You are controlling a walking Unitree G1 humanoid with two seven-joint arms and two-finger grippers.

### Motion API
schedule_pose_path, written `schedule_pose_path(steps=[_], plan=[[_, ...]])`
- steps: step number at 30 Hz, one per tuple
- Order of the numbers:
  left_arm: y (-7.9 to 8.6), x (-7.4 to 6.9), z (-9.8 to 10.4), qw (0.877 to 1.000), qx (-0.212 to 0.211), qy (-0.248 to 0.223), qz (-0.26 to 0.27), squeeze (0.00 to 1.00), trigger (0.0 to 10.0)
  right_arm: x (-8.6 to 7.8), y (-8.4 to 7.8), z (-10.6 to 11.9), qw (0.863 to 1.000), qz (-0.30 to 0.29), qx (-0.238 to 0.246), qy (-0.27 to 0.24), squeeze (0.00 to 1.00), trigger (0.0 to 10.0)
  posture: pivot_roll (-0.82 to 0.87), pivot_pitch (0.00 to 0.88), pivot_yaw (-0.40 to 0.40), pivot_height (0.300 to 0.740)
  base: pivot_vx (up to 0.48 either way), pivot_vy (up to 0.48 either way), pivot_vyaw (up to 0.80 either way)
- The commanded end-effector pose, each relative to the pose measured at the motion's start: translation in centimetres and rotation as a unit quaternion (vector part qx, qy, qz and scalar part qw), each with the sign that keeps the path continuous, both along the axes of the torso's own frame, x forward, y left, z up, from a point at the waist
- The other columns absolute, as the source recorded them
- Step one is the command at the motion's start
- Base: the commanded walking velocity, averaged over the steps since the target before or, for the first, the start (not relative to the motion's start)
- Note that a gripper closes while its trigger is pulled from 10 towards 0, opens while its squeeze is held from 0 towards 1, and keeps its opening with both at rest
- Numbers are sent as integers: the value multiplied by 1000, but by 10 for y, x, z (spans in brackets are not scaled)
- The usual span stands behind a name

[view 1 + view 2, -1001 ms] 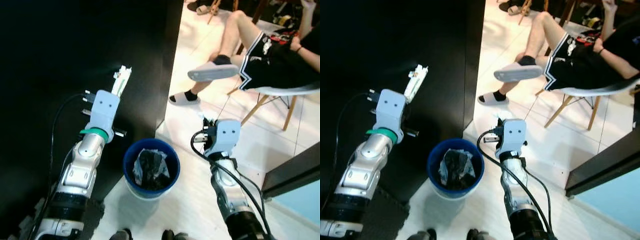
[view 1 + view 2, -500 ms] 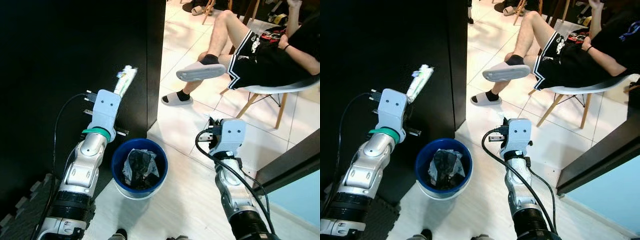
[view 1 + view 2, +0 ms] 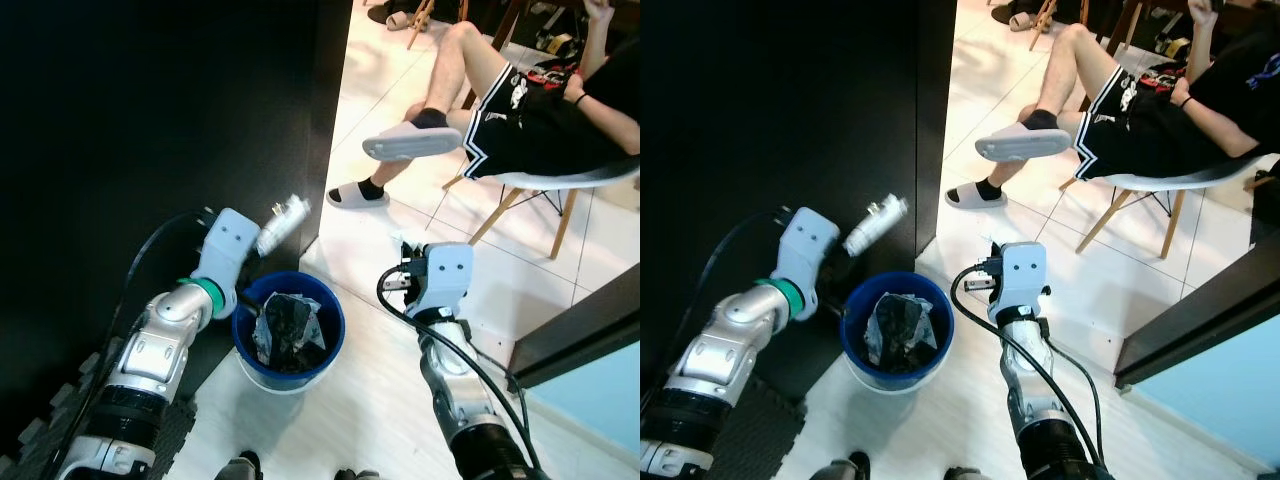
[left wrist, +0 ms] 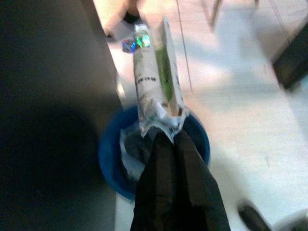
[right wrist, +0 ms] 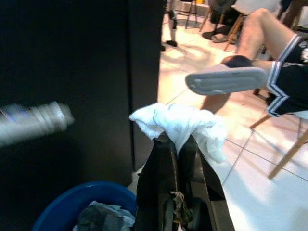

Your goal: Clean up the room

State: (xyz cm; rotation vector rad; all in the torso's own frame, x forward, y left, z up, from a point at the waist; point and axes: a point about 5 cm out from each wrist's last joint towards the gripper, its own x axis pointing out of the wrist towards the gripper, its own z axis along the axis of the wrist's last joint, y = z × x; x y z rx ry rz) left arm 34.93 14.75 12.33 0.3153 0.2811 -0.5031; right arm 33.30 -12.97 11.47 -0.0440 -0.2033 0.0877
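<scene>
The left gripper (image 4: 166, 137) pinched a crinkled, light wrapper (image 4: 155, 79) by its torn end at centre frame, over the blue bin (image 3: 330, 322); the right gripper (image 5: 179, 142) clamped soft white tissue (image 5: 185, 122).

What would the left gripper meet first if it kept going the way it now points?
Probably the corner of the black cabinet. The left gripper, shut on the tube, points up over the blue bucket rim toward it; depth is unclear.
</scene>
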Motion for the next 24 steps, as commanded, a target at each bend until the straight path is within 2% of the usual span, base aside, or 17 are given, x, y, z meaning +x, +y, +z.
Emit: schedule_pose_path(steps=[1, 3, 5, 7, 8, 9, 10, 13, 18, 19, 22, 24], plan=[[-2, 0, -15, 999, 11, 26, -15, 0, 10000, 0, 5, -4, 1000, 10, -4, 10, 0, 10000, 94, 161, 52, 740, 0, 0, 0], [-2, 0, -15, 999, 11, 26, -15, 0, 10000, 0, 5, -4, 1000, 10, -4, 10, 0, 10000, 94, 161, 52, 740, 0, 0, 0], [-8, 11, -19, 999, 5, 43, 2, 0, 10000, 6, 14, 2, 1000, 23, -7, 6, 0, 10000, 69, 178, 51, 740, 0, 0, 0], [-12, 16, -19, 998, 2, 56, 9, 0, 10000, 8, 18, 6, 1000, 28, -8, 1, 0, 10000, 60, 185, 48, 740, 0, 0, 0], [-16, 20, -16, 999, 7, 53, 9, 435, 10000, 10, 19, 12, 999, 32, -6, -9, 0, 10000, 39, 191, 43, 740, 0, 0, 0], [-19, 23, -14, 999, 11, 50, 8, 435, 10000, 12, 20, 17, 999, 34, -5, -16, 0, 10000, 39, 191, 43, 740, 0, 0, 0], [-22, 25, -12, 999, 14, 48, 8, 1000, 10000, 13, 21, 21, 999, 35, -4, -23, 0, 10000, 35, 194, 42, 740, 0, 0, 0], [-24, 27, -11, 999, 15, 47, 7, 1000, 10000, 14, 21, 23, 999, 36, -3, -27, 0, 10000, 35, 194, 42, 740, 0, 0, 0], [-17, 33, -6, 999, 8, 28, 41, 1000, 10000, 15, 20, 24, 999, 36, -3, -30, 0, 10000, 34, 198, 35, 740, 0, 0, 0], [-15, 34, -5, 999, 8, 20, 43, 0, 10000, 14, 19, 22, 999, 39, -4, -28, 0, 10000, 43, 203, 20, 740, 0, 0, 0], [-9, 34, 0, 998, 25, -22, 44, 0, 10000, 14, 21, 18, 999, 51, -4, -17, 0, 10000, 50, 204, 15, 740, 0, 0, 0], [-5, 29, 3, 995, 26, -74, 54, 0, 10000, 15, 29, 12, 996, 89, 1, 7, 0, 10000, 78, 210, -1, 740, 0, 0, 0]])
